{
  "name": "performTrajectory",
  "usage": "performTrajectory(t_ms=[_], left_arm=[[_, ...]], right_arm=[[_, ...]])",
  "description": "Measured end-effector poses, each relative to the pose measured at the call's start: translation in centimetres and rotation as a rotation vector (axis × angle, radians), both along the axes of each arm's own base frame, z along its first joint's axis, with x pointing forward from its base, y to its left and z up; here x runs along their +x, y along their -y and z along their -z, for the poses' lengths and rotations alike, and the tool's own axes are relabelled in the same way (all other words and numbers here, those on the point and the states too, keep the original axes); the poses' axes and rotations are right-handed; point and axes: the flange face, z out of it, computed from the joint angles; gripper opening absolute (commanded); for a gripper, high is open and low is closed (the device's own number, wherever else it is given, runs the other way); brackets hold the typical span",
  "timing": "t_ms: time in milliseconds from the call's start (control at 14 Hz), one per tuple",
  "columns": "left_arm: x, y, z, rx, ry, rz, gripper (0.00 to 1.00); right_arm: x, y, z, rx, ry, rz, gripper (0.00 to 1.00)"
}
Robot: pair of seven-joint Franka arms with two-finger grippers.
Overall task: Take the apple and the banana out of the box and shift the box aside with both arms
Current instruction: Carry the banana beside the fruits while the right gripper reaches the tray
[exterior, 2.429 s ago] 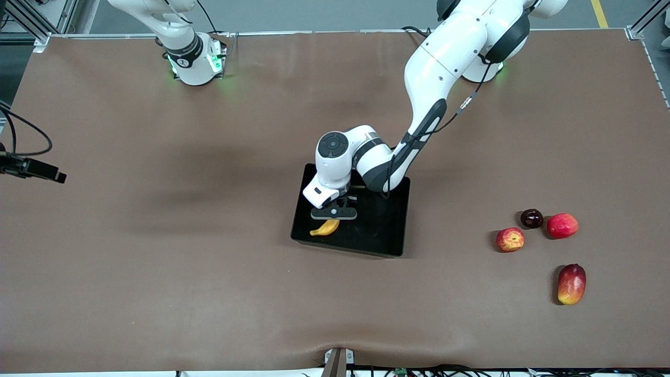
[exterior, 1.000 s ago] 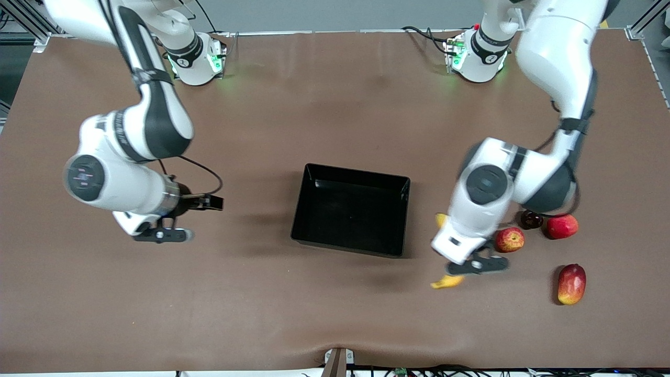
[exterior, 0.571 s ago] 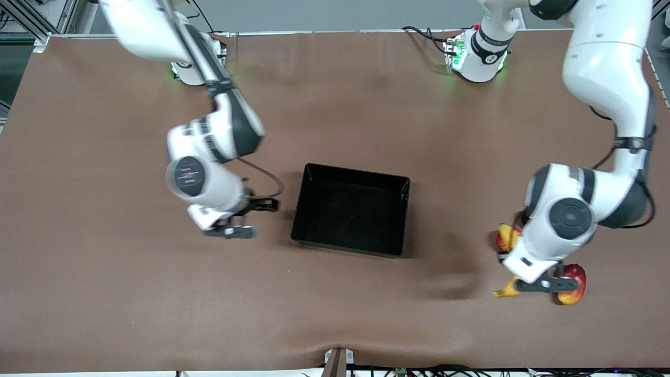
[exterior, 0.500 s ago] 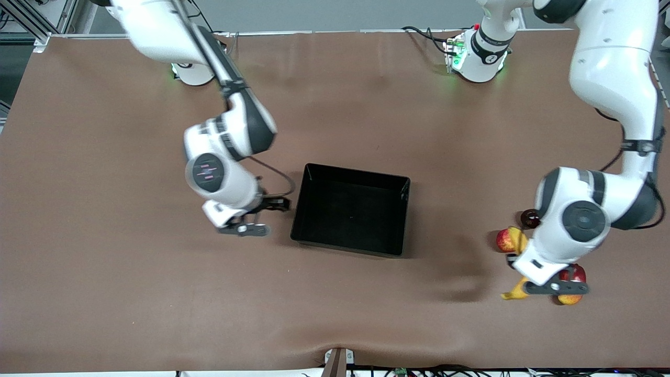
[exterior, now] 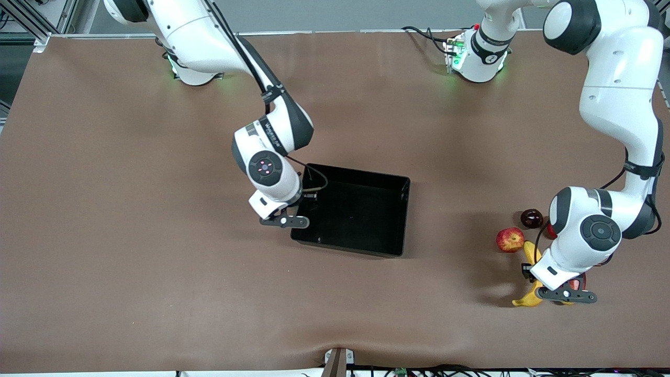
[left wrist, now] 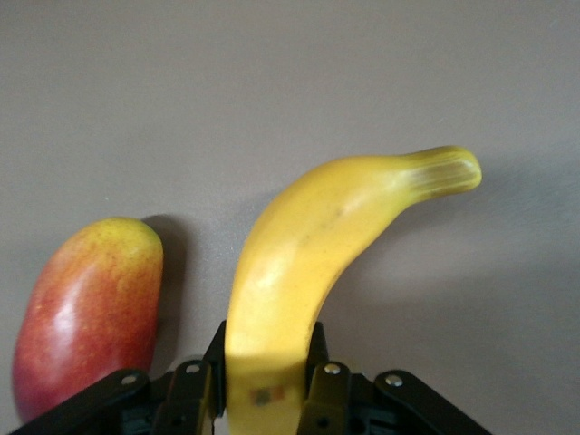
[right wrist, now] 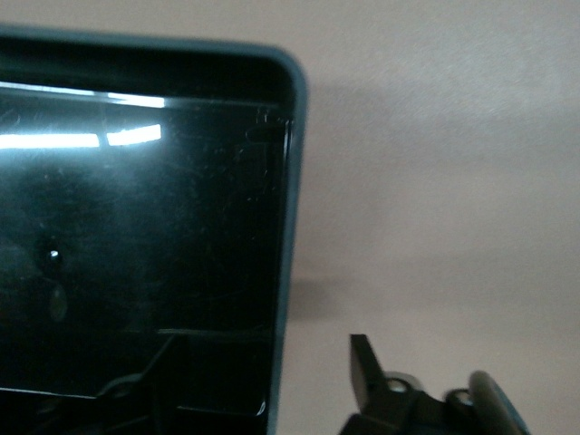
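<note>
Brown mat: the whole table [exterior: 131, 157] is covered with it, most of the frame too.
Right gripper [exterior: 285, 221]: seen left of centre, hung over the black box's wall at the right arm's end. One finger [right wrist: 367, 376] is seen outside the wall; nothing is gripped.
Box [exterior: 400, 220]: parked mid-frame, nothing in it, glossy floor [right wrist: 136, 254] seen in the right wrist view.
Apple [exterior: 510, 240]: lower right, just beside the banana.
Plum [exterior: 532, 218]: a bit higher in the frame than the apple.
Left gripper [exterior: 565, 296]: lower right, clamped tight on the banana [exterior: 529, 293] [left wrist: 299, 272].
Mango [left wrist: 86, 308]: just beside the banana, mostly hidden by the left arm in the front view.
</note>
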Motion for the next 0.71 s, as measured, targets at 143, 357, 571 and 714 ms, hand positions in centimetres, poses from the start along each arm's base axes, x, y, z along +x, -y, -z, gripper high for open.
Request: performTrajectory(t_ms=[143, 357, 571, 714], left_arm=[[-0.1, -0.9, 0.6, 0.006, -0.012, 0.031, 0.00], [-0.2, -1.5, 1.2, 0.010, -0.022, 0.055, 0.71], [-0.2, -1.6, 1.1, 0.009, -0.015, 0.057, 1.00], [0.3, -1.2, -0.5, 0.004, 0.013, 0.061, 1.00]], right_arm=[[-0.1, -0.1, 0.0, -0.001, 0.000, -0.002, 0.00], [0.1, 0.1, 0.0, -0.003, 0.002, 0.002, 0.00], [0.6, 0.3, -0.5, 0.003, 0.011, 0.006, 0.00], [0.8, 0.4, -0.9, 0.007, 0.009, -0.009, 0.00]])
